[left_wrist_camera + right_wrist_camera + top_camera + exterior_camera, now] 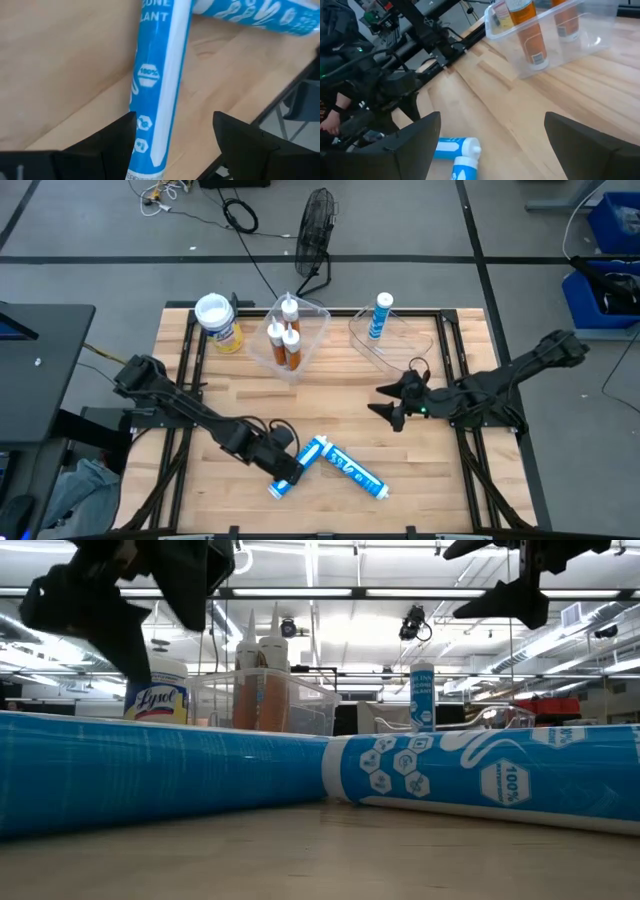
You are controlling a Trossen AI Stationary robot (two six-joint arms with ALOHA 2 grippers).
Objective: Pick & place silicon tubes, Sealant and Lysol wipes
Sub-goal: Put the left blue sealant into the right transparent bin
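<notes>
Blue-white tube (159, 85) lies between my left gripper's (172, 145) spread fingers — ungrasped; my right gripper (392, 405) hangs open beyond it.

The table (330, 420) is pale, matt butcher-block wood. On it the blue tubes (350, 468) look like glossy printed plastic. Behind them, the bins (318, 330) are clear, shiny plastic. The wipes (220, 323) canister has a smooth white plastic lid.

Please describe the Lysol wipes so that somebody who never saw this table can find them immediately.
Look at the wooden table from above and go to its far left corner. There, left of the clear plastic bin holding slim orange tubes, stands the Lysol wipes: a stout yellow canister with a wide white lid, thicker than any tube.
</notes>
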